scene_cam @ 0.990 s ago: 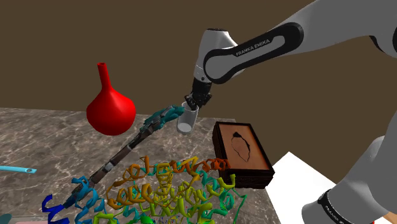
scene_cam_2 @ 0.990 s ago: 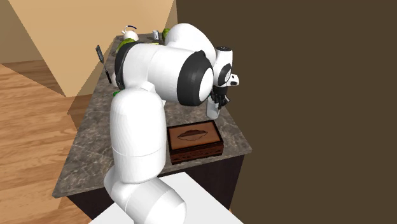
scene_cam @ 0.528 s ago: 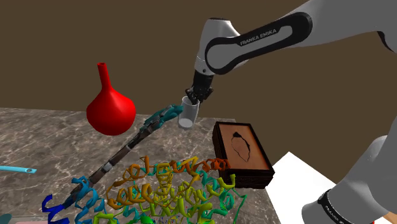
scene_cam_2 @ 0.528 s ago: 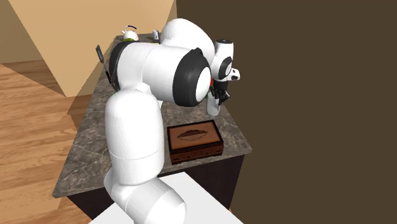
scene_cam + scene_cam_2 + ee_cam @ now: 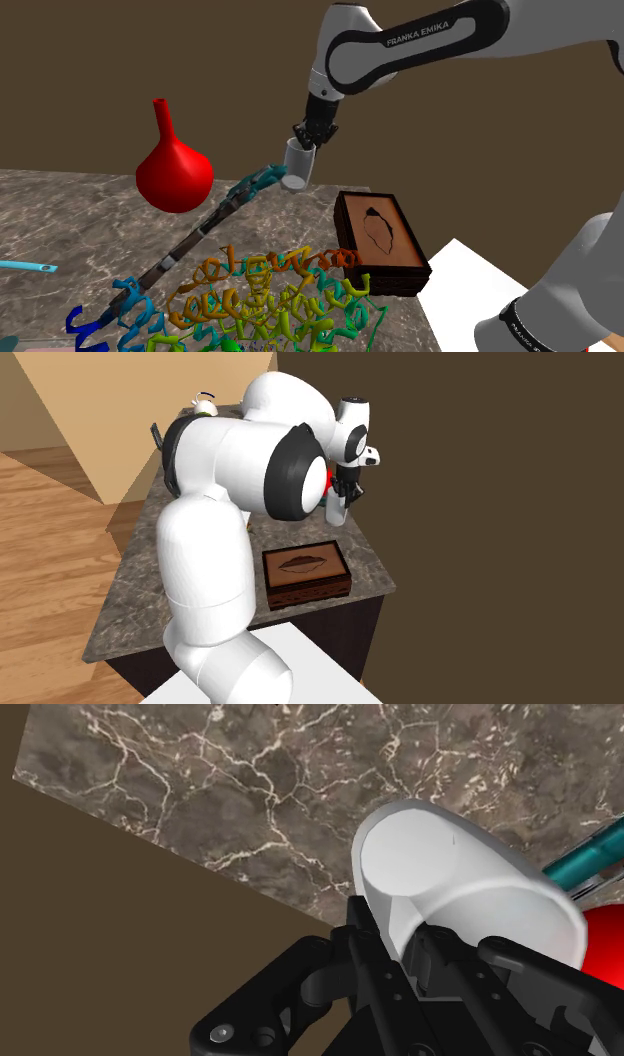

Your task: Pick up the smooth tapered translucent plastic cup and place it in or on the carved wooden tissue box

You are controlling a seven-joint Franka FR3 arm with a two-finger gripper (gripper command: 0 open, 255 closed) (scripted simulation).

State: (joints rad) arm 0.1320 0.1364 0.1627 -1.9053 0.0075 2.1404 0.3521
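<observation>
We see a long worktop (image 5: pixel 135 587) of dark brown stone veined with pale lines, resting on a dark cabinet front (image 5: pixel 355 627). A flat dark brown wall (image 5: pixel 120 70) rises directly behind it. In the second exterior view a tan wall (image 5: pixel 110 412) stands beyond the worktop's far end, and a floor of warm wooden planks (image 5: pixel 45 582) runs along that view's left. The light is even.

The arm (image 5: pixel 430 40) is reaching from the shoulder view's lower right up and across to the left, with its forearm lying nearly level and high. The wrist is bending downward and the gripper (image 5: pixel 306 146) is pointing down at a slight tilt. Its black fingers (image 5: pixel 362 929) are pinching the wall of a cup (image 5: pixel 297 168) and holding it in the air.
</observation>
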